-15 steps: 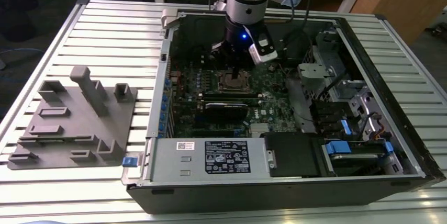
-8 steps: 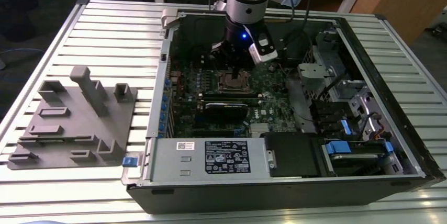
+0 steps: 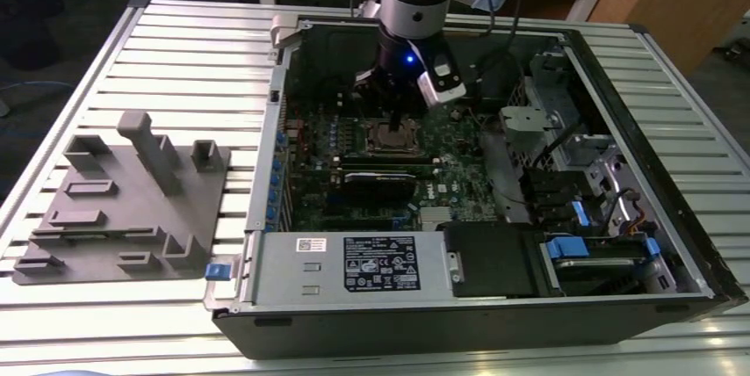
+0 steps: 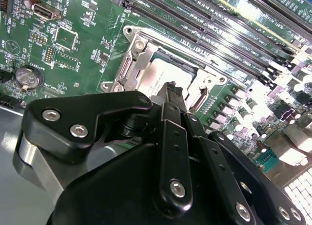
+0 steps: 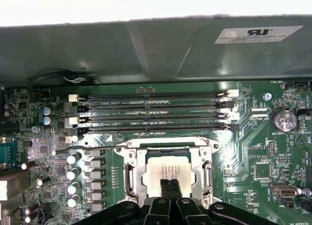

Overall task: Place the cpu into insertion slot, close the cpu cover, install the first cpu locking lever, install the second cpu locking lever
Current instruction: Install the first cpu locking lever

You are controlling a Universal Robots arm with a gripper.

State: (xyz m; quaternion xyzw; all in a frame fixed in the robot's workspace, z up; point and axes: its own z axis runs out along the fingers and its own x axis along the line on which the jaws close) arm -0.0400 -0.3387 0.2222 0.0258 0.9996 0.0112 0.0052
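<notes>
So here's my feed. In the exterior view the gripper point(image 3: 393, 112) sits in the upper middle of the frame, inside the open pc case point(image 3: 469, 323), right above the insertion slot point(image 3: 371, 139). Both wrist views show the fingers point(image 5: 164, 191) pressed together with nothing between them, tips hovering over the cpu point(image 5: 168, 167). I can't tell whether they actually touch it.

The cpu is lying flat in the slot, silver top up. The cpu cover point(image 5: 132, 176) looks folded down around it, with the chip showing through the cut-out. A thin wire lever point(image 5: 83, 149) runs out from the socket's edge beside the memory slots point(image 5: 156, 113). I can't tell from here if it's latched.

My read on handling:
- **Cpu:** Light and rigid, but delicate. The smooth metal lid is probably slippery, and the socket contacts under it won't forgive sideways dragging. I'd only hold it by two opposite edges, never press on the middle.
- **Cover:** Thin sheet metal on a hinge, light and a bit springy. I'd nudge the free edge rather than pinch it.
- **Lever:** A stiff wire that likely fights back like a spring. The bent end is the spot to push, and round wire under closed fingertips could slip off.

The grey fixture point(image 3: 129, 200) sits on the table point(image 3: 176, 42) at the exterior view's left, well apart from all this.
</notes>
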